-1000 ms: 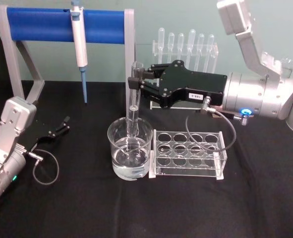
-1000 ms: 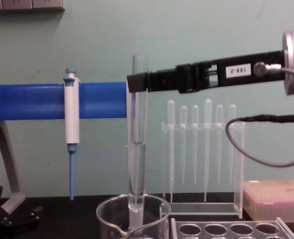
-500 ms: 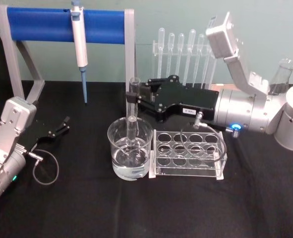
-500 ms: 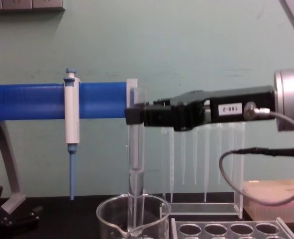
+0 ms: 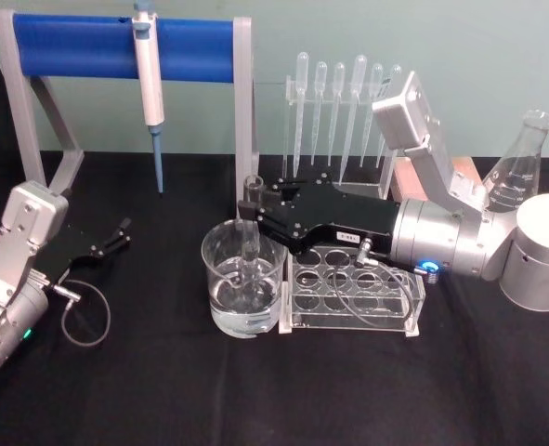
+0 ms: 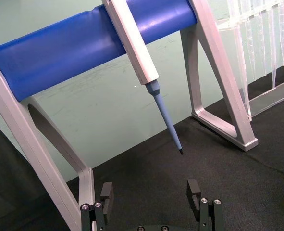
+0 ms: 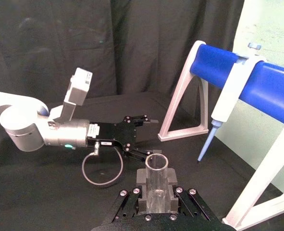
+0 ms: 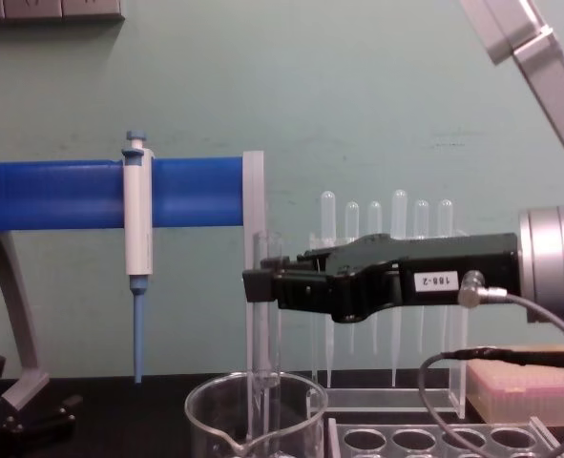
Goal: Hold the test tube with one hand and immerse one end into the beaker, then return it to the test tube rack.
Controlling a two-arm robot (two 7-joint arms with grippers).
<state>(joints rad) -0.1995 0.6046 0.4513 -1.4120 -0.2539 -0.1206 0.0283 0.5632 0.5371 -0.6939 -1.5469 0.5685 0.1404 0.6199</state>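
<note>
The test tube (image 5: pixel 252 190) stands upright with its lower part inside the beaker (image 5: pixel 215 269), which holds a little clear liquid. My right gripper (image 5: pixel 250 216) reaches in from the right and is shut on the test tube just below its open rim. From the chest, the tube (image 8: pixel 262 363) drops from the right gripper (image 8: pixel 261 284) past the beaker's rim (image 8: pixel 210 405). The right wrist view looks down into the tube's open top (image 7: pixel 156 166). My left gripper (image 5: pixel 121 232) rests open at the table's left, apart from both; its fingers (image 6: pixel 193 190) hold nothing.
A clear rack with round holes (image 5: pixel 353 290) stands right of the beaker, under my right gripper. Behind are a blue-barred stand (image 5: pixel 79 46) with a pipettor (image 5: pixel 148 79), a pipette rack (image 5: pixel 348 88) and a conical flask (image 5: pixel 520 172). A pink box (image 8: pixel 534 386) sits at the right.
My right gripper has come down with the test tube, sinking it deeper into the beaker. The left arm has not moved.
</note>
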